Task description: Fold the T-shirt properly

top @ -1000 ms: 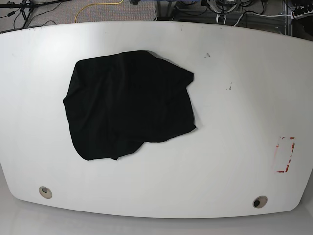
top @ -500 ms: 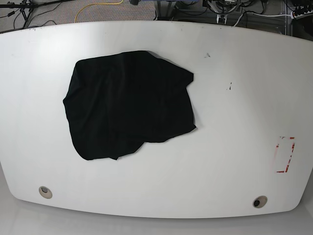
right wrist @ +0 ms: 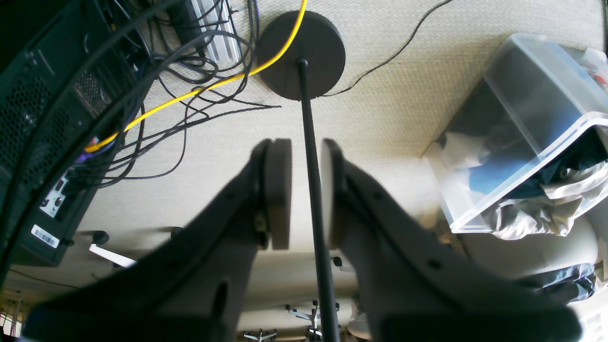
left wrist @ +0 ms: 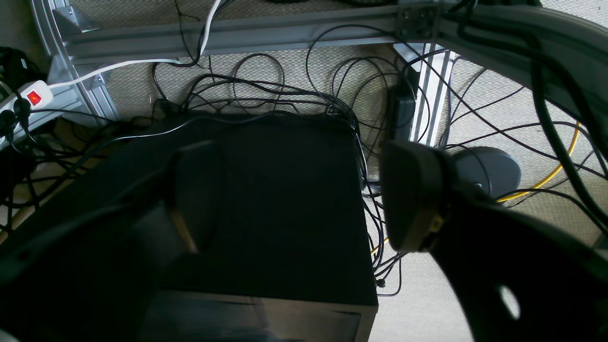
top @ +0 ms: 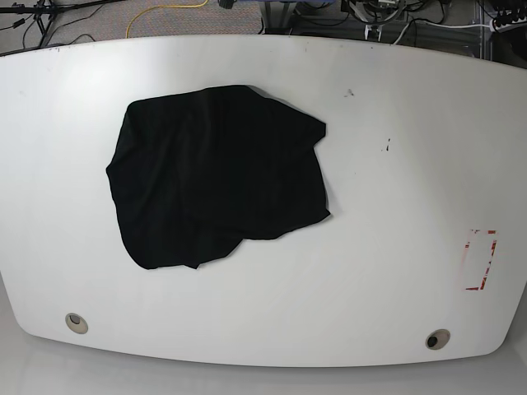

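- On my base view, the black T-shirt (top: 216, 175) lies rumpled on the left half of the white table (top: 395, 206); only my left gripper's fingertips show there, at the top edge.
- My right gripper (right wrist: 305, 190) hangs over the carpet, fingers slightly apart, a black stand pole (right wrist: 311, 180) seen through the gap.
- My left gripper (left wrist: 304, 194) is spread wide above a black computer case (left wrist: 280, 213) and tangled cables (left wrist: 266, 90).
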`<action>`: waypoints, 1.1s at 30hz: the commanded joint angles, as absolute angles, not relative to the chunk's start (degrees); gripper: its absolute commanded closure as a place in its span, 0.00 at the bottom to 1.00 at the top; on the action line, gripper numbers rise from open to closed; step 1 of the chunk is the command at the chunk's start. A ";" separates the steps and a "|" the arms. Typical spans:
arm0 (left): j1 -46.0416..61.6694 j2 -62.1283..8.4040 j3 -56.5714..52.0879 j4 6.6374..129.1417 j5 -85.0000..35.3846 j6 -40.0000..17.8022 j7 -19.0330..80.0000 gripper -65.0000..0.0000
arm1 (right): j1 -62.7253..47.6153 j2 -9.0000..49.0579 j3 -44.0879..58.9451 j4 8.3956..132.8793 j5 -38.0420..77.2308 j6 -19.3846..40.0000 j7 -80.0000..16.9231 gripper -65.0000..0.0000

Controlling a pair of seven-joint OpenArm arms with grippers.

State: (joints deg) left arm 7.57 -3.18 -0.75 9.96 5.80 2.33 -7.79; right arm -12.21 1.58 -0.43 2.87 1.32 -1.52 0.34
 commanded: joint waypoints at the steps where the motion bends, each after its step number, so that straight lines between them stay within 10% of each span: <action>1: 7.72 -3.36 -0.74 10.01 5.84 2.33 -8.11 0.27 | -12.92 1.73 -0.43 2.67 0.93 -1.44 -0.06 0.85; 33: 7.52 -3.57 -0.71 9.82 5.92 2.46 -8.28 0.28 | -13.53 1.62 -0.40 2.66 0.89 -1.60 -0.47 0.85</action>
State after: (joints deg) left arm 7.55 -3.22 -0.69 9.87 5.80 2.33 -8.36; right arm -12.60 1.58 -0.45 2.83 1.30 -1.52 -0.08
